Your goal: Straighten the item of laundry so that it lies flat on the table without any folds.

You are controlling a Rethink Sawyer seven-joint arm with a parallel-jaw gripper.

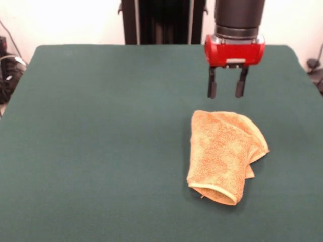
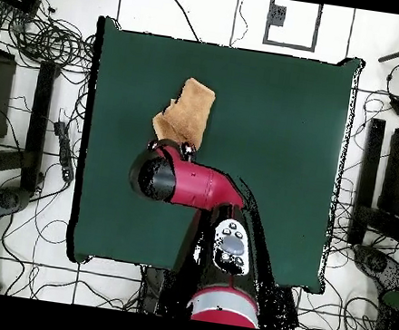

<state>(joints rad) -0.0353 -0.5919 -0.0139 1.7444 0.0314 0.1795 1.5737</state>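
Front view: the green table spreads wide beneath me, and right of centre lies the golden-orange towel, folded over itself in a bunched oblong. My gripper hangs just beyond its far edge, fingers parted, holding nothing, clear of the cloth.

Plain golden-orange towel on a dark green table; red-and-black tool with black fingers.
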